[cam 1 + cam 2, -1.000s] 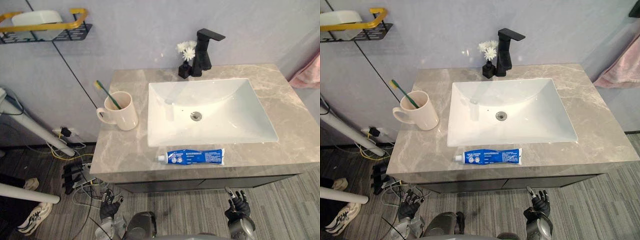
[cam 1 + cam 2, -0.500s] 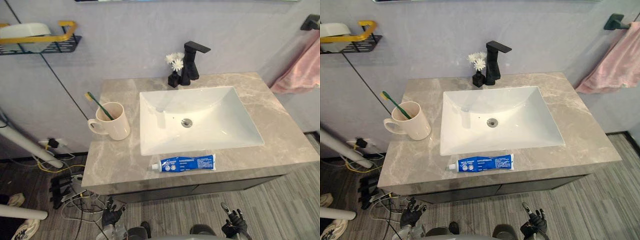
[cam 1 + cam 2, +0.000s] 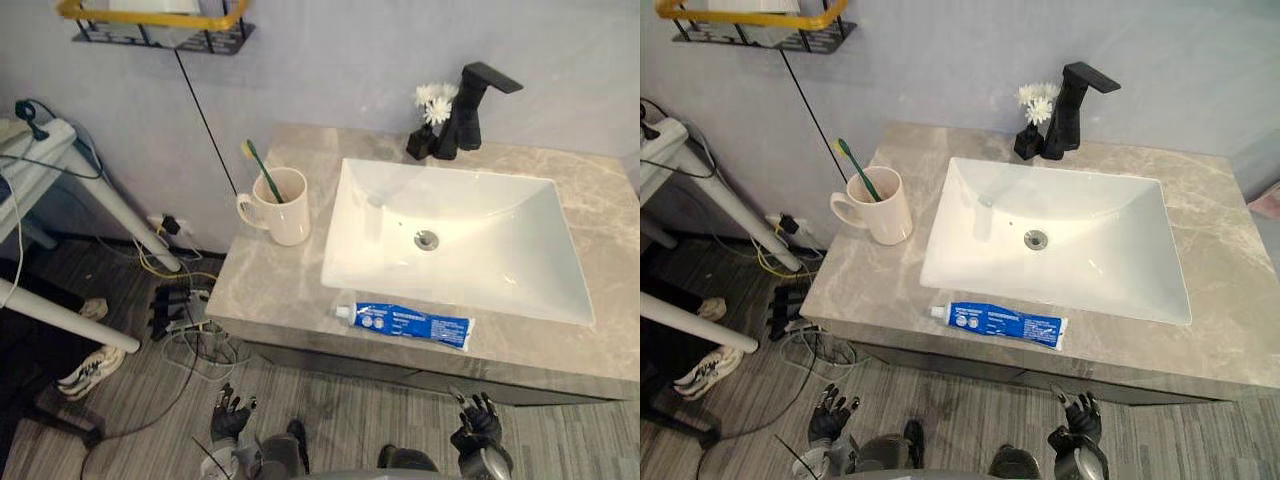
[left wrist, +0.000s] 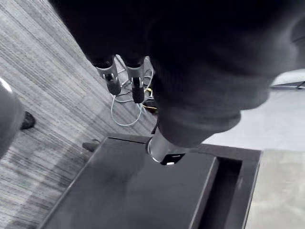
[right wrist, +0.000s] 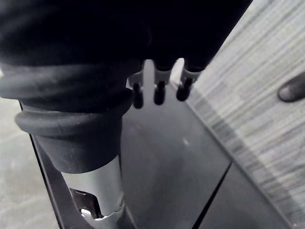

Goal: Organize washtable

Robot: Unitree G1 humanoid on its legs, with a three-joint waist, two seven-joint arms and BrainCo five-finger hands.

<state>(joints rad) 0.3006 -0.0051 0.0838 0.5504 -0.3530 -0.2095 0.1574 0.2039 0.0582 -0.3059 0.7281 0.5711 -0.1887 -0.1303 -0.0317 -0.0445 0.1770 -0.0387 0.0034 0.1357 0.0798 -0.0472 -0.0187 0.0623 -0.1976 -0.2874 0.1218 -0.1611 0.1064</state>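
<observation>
A grey marble washtable [image 3: 280,290] holds a white sink [image 3: 460,245]. Left of the sink stands a cream mug [image 3: 283,207] with a green toothbrush [image 3: 262,170] leaning in it. A blue toothpaste tube [image 3: 405,325] lies flat along the front edge, cap toward the left. At the back stand a black faucet [image 3: 472,105] and a small black vase of white flowers [image 3: 428,118]. My left hand [image 3: 232,415] and right hand [image 3: 476,430] hang low in front of the table over the floor, both open and holding nothing. The left wrist view shows straight fingers [image 4: 114,82], as does the right wrist view [image 5: 159,93].
A black wall shelf with a yellow rim [image 3: 160,22] hangs at upper left. White table legs [image 3: 95,195], a power strip with cables [image 3: 175,305] and a person's white shoe [image 3: 90,370] are on the floor at left. The dark cabinet front [image 4: 128,191] is under the counter.
The whole picture has shifted, so the camera has moved; more of the floor at left shows now. The things on the washtable have not moved, and both hands stay low and open.
</observation>
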